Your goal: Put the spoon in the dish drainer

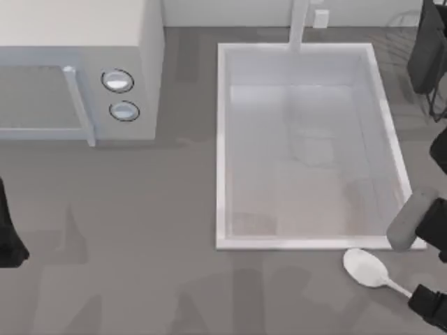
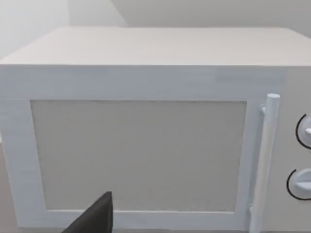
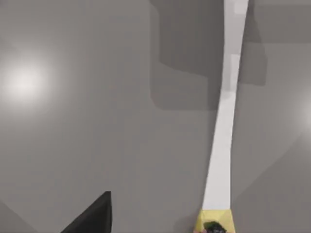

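Observation:
The spoon (image 1: 365, 267) lies on the grey counter just in front of the sink's near right corner, its oval bowl toward the left. Its thin handle runs right and toward me. My right gripper (image 1: 427, 304) is at the handle's far end, at the top view's lower right edge. In the right wrist view the spoon's handle (image 3: 221, 145) is a long pale strip ending at a yellowish piece at the frame's edge. The dish drainer (image 1: 424, 56), thin wires with a dark panel, stands at the far right beside the sink's back right corner. My left gripper (image 1: 8, 241) is parked at the left edge.
A large white sink basin (image 1: 222, 139) fills the middle, with a faucet (image 1: 299, 24) at its back. A white microwave (image 1: 77, 70) stands at the back left, and its door (image 2: 141, 150) faces the left wrist view. Bare counter runs along the front.

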